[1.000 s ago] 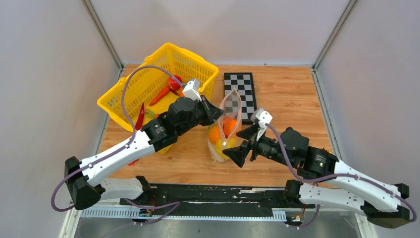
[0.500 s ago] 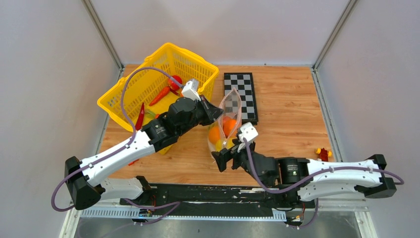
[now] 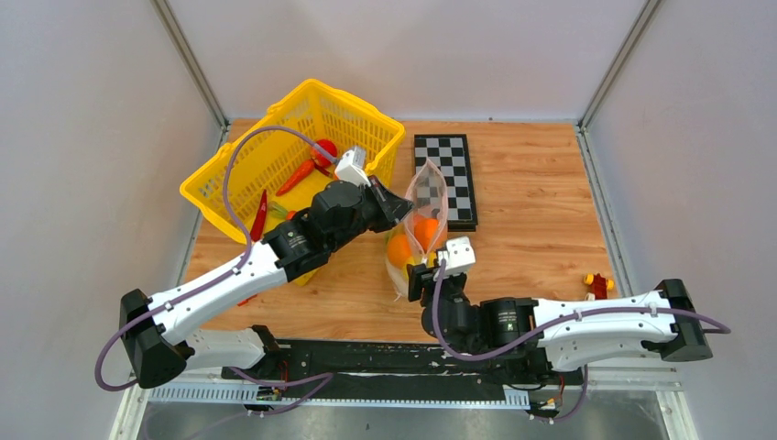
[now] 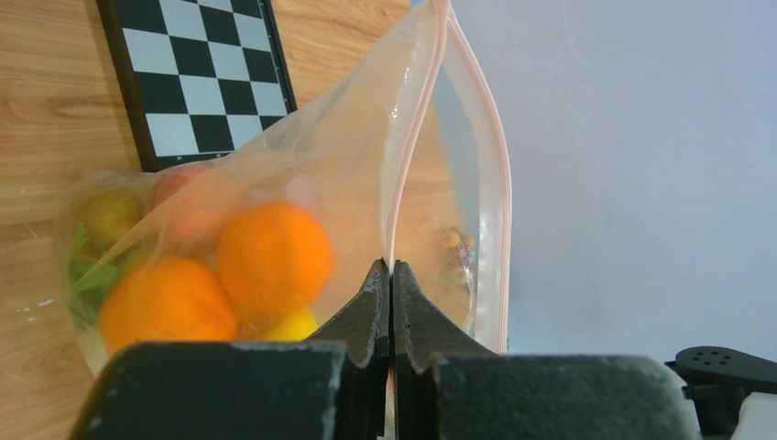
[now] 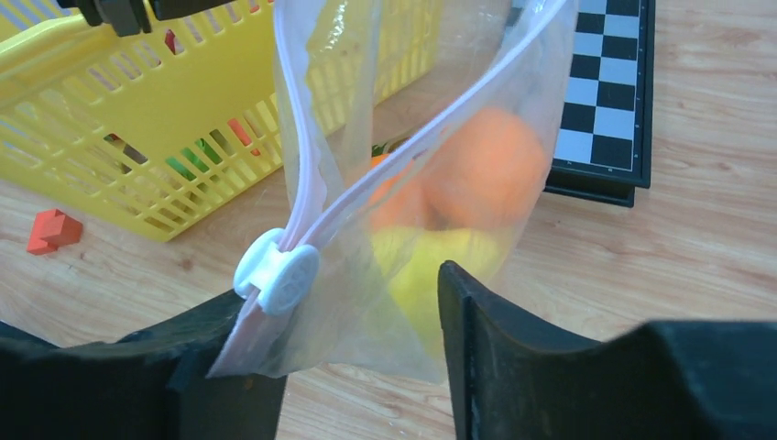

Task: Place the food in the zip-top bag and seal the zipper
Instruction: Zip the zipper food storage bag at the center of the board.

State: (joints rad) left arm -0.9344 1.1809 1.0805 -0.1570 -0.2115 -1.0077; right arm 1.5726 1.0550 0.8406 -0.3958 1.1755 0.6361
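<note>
The zip-top bag (image 3: 425, 209) stands upright in the middle of the table with the food (image 3: 400, 248) inside: orange and yellow rounded pieces (image 4: 273, 257). My left gripper (image 4: 391, 268) is shut on the pink zipper (image 4: 412, 137) strip of one side of the bag's mouth, which gapes beyond it. My right gripper (image 5: 341, 289) is open around the bag's near upper corner. A white slider (image 5: 278, 272) on the zipper sits just above its left finger. The yellow piece (image 5: 431, 266) shows through the plastic between the fingers.
A yellow basket (image 3: 275, 151) with a carrot and red peppers stands at the back left, close behind the left arm. A checkerboard (image 3: 451, 174) lies behind the bag. A small red and yellow toy (image 3: 597, 282) lies at the right edge. A red block (image 5: 50, 229) lies by the basket.
The right arm has lowered and turned its gripper beside the bag. Its gripper now straddles the bag's near corner, jaws narrower than before. The left gripper has held still.
</note>
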